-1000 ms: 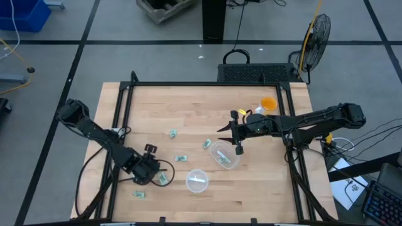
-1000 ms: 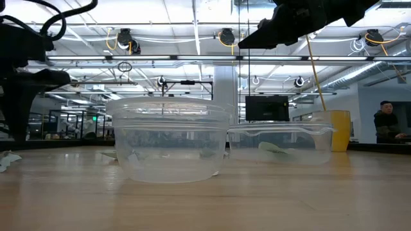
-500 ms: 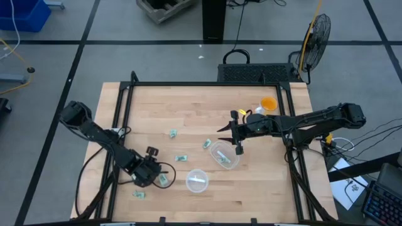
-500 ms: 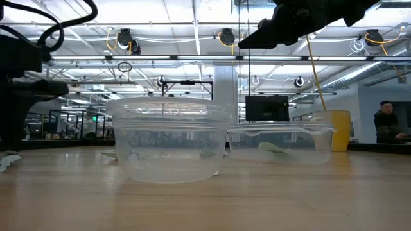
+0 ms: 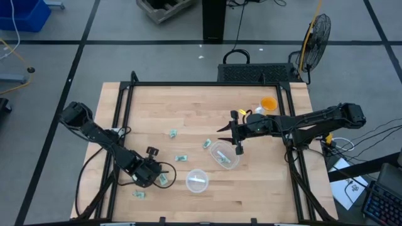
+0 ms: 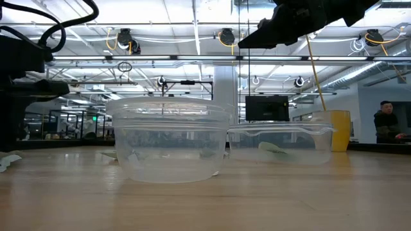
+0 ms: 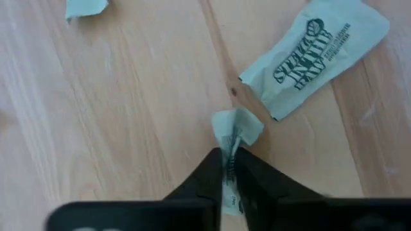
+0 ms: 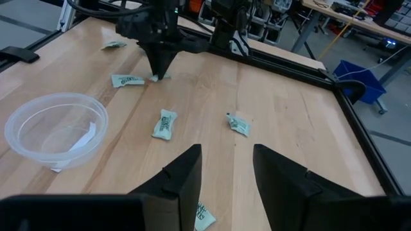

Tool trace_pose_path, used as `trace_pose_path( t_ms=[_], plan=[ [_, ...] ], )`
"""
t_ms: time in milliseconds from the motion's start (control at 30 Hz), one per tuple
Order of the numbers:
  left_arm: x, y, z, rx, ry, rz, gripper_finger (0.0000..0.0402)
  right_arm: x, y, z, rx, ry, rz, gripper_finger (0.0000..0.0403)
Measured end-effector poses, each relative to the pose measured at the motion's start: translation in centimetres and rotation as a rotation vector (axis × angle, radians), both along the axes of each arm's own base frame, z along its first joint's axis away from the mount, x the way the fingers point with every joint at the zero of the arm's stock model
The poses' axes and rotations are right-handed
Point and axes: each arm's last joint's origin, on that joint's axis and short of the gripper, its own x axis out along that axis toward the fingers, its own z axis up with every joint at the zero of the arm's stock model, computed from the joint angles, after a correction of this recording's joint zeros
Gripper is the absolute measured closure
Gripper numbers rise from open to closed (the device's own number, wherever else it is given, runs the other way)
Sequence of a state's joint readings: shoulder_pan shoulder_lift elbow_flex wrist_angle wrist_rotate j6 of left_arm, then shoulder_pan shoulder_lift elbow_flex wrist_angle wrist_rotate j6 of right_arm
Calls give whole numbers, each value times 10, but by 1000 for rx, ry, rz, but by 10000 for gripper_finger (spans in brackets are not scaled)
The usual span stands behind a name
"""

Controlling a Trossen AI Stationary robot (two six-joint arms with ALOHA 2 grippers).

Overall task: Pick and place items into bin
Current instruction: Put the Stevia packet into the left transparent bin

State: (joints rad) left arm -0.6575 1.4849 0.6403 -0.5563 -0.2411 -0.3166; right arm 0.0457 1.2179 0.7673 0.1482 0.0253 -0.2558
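Small green-and-white wrapped packets lie flat on the wooden table [image 5: 188, 103]: one [image 5: 173, 133], one, one [image 5: 206, 144], one [image 5: 181, 157], one [image 5: 139, 194]. My left gripper [image 5: 149, 175] is low over the near left part and shut on a packet [image 7: 236, 126]; another packet [image 7: 314, 54] lies just beside it. My right gripper [image 5: 237, 143] hangs open above a clear oblong cup [image 5: 224, 155]; its fingers [image 8: 187, 173] show spread in the right wrist view. A second clear cup [image 5: 197, 180] stands nearer, with a pale piece inside. My left gripper pinches a packet between its two fingers [image 7: 212, 173], coming from above and pointing down. The packet's crumpled free end [image 7: 239, 123] sticks out past the fingertips at the wood; I cannot tell whether it is lifted clear.
An orange cup [image 5: 268, 104] stands at the far right of the table, behind the right arm. A black frame [image 5: 188, 84] runs along the table's far and side edges. Bare wood lies across the far left part. A person [image 6: 387, 122] stands in the room beyond.
My left gripper has moved a little toward the table's near edge and sunk lower, down by the packets near the second clear cup. My right arm has kept still.
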Motion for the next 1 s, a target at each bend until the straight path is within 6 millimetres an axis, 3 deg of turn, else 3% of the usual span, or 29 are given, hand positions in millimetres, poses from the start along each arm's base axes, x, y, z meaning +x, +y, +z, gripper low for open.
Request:
trace_pose_path(
  t_ms=[67,167,400,667,800,1000],
  plan=[
    [2,-1,2,4,-36,4,390,0,0,0,0,-5,0,271],
    [11,-1,6,45,-134,5,389,0,0,1,1,-6,0,271],
    [51,0,43,129,-372,-9,390,0,0,1,1,-6,0,271],
    [102,14,89,-74,-653,51,381,0,0,1,6,-5,-3,271],
    [115,15,87,-206,-684,11,395,0,0,0,7,-5,-3,271],
    [137,-3,52,-211,-621,-164,380,0,0,0,7,2,-3,271]
  ],
)
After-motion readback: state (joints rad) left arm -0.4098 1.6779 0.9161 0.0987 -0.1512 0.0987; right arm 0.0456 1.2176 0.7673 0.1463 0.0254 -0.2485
